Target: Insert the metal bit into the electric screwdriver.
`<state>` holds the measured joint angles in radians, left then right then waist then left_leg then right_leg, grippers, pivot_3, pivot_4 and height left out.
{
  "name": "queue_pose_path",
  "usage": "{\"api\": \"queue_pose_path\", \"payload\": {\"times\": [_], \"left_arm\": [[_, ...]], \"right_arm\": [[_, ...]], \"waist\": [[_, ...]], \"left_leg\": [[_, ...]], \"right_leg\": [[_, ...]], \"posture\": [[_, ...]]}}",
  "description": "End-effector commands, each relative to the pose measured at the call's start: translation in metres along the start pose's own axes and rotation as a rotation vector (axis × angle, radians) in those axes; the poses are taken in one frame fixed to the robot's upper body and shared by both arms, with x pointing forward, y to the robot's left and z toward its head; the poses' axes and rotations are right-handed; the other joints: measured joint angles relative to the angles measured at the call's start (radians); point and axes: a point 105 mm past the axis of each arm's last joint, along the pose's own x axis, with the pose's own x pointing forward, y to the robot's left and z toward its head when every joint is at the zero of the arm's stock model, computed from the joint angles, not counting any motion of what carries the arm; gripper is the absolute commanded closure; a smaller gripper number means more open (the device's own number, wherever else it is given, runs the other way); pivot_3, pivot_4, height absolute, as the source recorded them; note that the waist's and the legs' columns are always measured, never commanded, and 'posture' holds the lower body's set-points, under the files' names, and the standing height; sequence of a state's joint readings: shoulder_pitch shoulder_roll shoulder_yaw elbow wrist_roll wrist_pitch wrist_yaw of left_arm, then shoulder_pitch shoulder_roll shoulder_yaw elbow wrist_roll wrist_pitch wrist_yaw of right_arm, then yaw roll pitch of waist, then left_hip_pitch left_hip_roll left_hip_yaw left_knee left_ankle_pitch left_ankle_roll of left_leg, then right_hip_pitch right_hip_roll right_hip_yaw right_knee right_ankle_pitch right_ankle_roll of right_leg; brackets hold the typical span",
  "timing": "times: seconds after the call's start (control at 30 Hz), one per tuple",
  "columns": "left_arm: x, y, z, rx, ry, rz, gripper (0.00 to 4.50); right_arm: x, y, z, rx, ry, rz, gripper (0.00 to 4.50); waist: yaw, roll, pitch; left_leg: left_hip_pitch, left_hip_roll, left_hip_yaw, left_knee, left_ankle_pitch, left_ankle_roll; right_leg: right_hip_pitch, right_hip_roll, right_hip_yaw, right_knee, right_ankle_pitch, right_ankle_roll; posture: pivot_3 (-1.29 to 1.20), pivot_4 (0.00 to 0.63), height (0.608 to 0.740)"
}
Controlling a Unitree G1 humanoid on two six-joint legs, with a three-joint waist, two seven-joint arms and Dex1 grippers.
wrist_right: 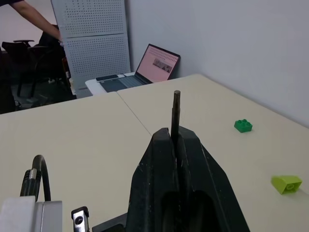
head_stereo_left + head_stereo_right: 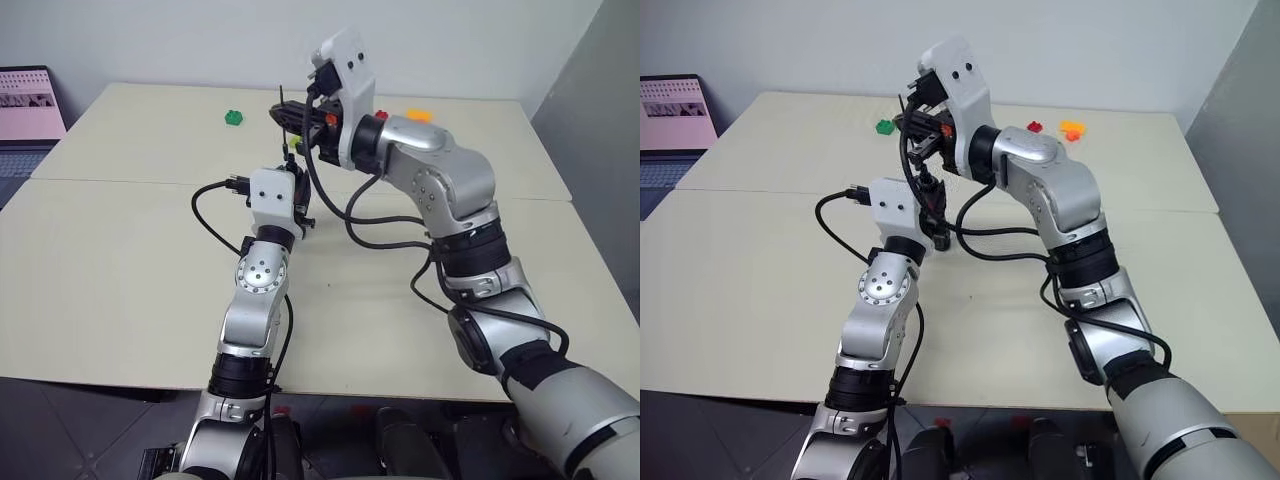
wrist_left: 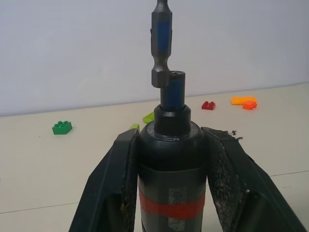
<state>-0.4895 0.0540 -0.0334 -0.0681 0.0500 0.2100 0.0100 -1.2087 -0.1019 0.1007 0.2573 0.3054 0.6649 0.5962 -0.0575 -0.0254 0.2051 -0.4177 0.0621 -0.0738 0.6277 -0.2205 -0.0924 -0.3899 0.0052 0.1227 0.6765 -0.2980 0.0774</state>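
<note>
Head views: both arms are raised over a beige table (image 2: 120, 280). The left gripper (image 2: 296, 196) points up and forward, clamped on the electric screwdriver (image 2: 931, 212), which stands roughly upright between its fingers. The right gripper (image 2: 292, 117) sits above it, reaching across to the left, closed on the metal bit (image 2: 282, 96). A green brick (image 2: 234, 117) and a cluster of orange and red bricks (image 2: 1070, 129) lie on the far side of the table; a laptop (image 2: 27, 110) stands beyond the table's left edge.

Left wrist view: the screwdriver body (image 3: 171, 164), black with a red band, is pinched between both fingers (image 3: 113, 183). Its chuck (image 3: 172, 92) points up in the picture. The bit's hex shank (image 3: 161, 43) hangs above the chuck, its lower end at the chuck mouth, slightly off to one side; whether it has entered I cannot tell.

Right wrist view: the jaws are shut on the thin grey rod (image 1: 175, 113), most of which projects past the fingertips.

Handling judgement: the bit is light, stiff and smooth, so it can pivot or slip in a two-finger pinch; a hold near mid-length leaves the shank free. The screwdriver is rigid and heavier; gripping the barrel below the chuck, as now, looks sound. Alignment tolerance appears small.
</note>
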Motion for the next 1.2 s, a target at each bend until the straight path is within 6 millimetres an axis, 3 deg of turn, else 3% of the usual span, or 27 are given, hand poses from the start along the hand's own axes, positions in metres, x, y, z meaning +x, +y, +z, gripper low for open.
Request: {"api": "queue_pose_path", "payload": {"times": [0.03, 0.33, 1.2], "left_arm": [[-0.001, 0.002, -0.002, 0.010, 0.007, 0.006, 2.86], [-0.002, 0.001, -0.002, 0.013, 0.010, 0.002, 2.86], [-0.003, -0.001, -0.002, 0.013, 0.008, -0.007, 2.86]], "right_arm": [[-0.006, -0.003, 0.030, -0.049, -0.073, 0.003, 4.50], [-0.006, -0.003, 0.034, -0.037, -0.081, 0.011, 4.50], [0.001, 0.004, 0.010, -0.053, -0.014, 0.041, 4.50]], "waist": [[0.000, 0.000, 0.000], [0.000, 0.000, 0.000], [0.000, 0.000, 0.000]], "left_leg": [[0.000, 0.000, 0.000, 0.000, 0.000, 0.000], [0.000, 0.000, 0.000, 0.000, 0.000, 0.000], [0.000, 0.000, 0.000, 0.000, 0.000, 0.000]], "right_leg": [[0.000, 0.000, 0.000, 0.000, 0.000, 0.000], [0.000, 0.000, 0.000, 0.000, 0.000, 0.000], [0.000, 0.000, 0.000, 0.000, 0.000, 0.000]], "posture": [[0.00, 0.150, 0.740], [0.00, 0.150, 0.740], [0.00, 0.150, 0.740]]}}
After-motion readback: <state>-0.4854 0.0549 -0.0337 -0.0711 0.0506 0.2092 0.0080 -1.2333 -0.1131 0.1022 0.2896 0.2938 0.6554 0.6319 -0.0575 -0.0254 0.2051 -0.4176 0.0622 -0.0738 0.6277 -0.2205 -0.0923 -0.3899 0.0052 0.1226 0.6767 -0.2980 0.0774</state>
